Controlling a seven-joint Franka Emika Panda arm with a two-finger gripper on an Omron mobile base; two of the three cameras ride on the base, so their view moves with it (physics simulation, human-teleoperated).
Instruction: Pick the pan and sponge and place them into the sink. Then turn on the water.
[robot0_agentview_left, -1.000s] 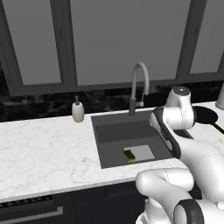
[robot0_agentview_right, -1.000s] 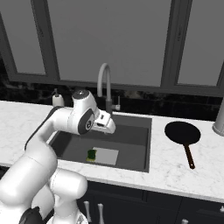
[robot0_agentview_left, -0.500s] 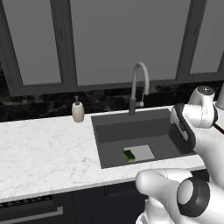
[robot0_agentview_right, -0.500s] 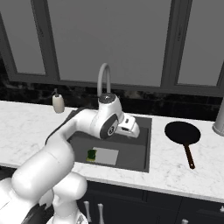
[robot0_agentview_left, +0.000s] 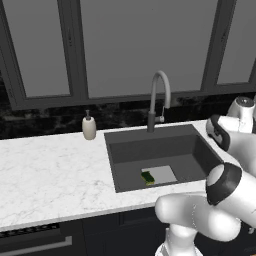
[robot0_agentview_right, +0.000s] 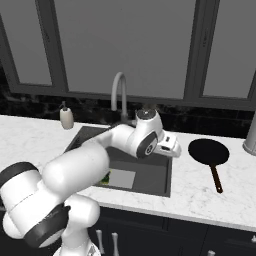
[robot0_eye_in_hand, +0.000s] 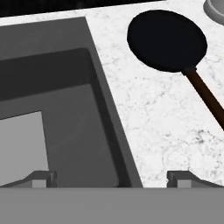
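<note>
Hand view: gripper (robot0_eye_in_hand: 112, 177) spread, empty (swung from sink (robot0_eye_in_hand: 65, 122) toward pan (robot0_eye_in_hand: 166, 39)).

Sponge (robot0_agentview_left: 147, 177) in sink (robot0_agentview_left: 200, 150) — pan (robot0_agentview_right: 208, 151) on counter

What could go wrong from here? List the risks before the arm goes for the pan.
1. The pan lies flat on the counter, its handle pointing away from the sink; the open gripper may slip on the low rim.
2. The sponge already sits in the basin; a dropped pan could land on it.
3. The faucet arches over the sink and could be clipped while carrying.
</note>
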